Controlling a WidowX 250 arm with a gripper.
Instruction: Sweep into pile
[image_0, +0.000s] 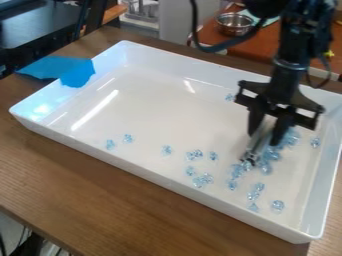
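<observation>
Camera view | blue beads (237, 171) | beneath and beside hand (266, 137), some well apart

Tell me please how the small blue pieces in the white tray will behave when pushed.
The small blue pieces look clear and faceted, so they are probably stiff. Lying loose, they may scatter rather than move together. The white tray has a shiny, smooth-looking floor, so they likely slide easily.

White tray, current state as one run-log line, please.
gripper: holding pale tool | tray: blue pieces densest around tool, others scattered toward near wall | single pile: not yet formed
</observation>
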